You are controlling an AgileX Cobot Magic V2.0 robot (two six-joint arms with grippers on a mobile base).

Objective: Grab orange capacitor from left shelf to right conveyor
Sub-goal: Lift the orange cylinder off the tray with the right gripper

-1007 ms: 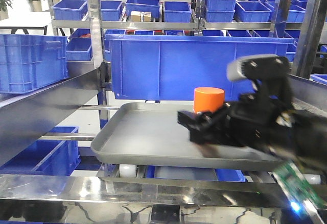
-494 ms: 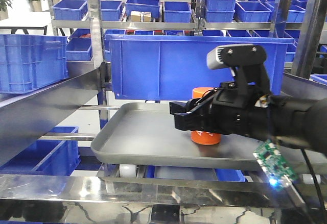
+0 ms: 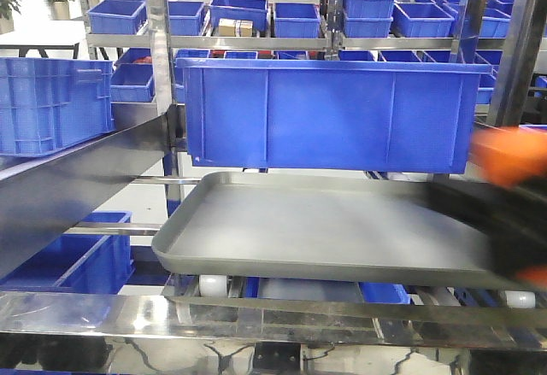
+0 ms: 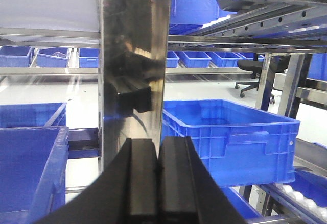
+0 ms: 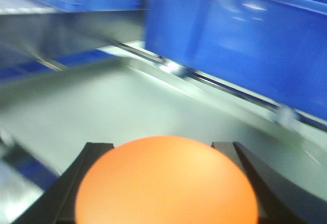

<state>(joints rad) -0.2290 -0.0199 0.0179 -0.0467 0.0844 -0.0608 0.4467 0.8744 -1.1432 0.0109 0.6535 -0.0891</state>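
The orange capacitor (image 5: 166, 183) fills the bottom of the right wrist view, held between the two black fingers (image 5: 92, 155) of my right gripper (image 5: 163, 150), above the grey tray (image 5: 76, 106). In the front view the capacitor (image 3: 511, 155) is a blurred orange patch at the right edge, with the dark blurred arm under it. The grey tray (image 3: 282, 230) of the left shelf holds nothing. My left gripper (image 4: 157, 147) is shut and empty, facing a shiny steel post (image 4: 135, 55). The right conveyor is out of view.
A large blue bin (image 3: 329, 110) hangs just behind the tray. Steel posts (image 3: 158, 50) and a sloping rail (image 3: 77, 178) stand at the left. More blue bins (image 4: 230, 127) and roller rails (image 4: 245, 17) lie around the left gripper.
My right gripper closed on the orange capacitor on the tray, then carried it fast to the right and off the tray to the frame's right edge. The tray is now bare.
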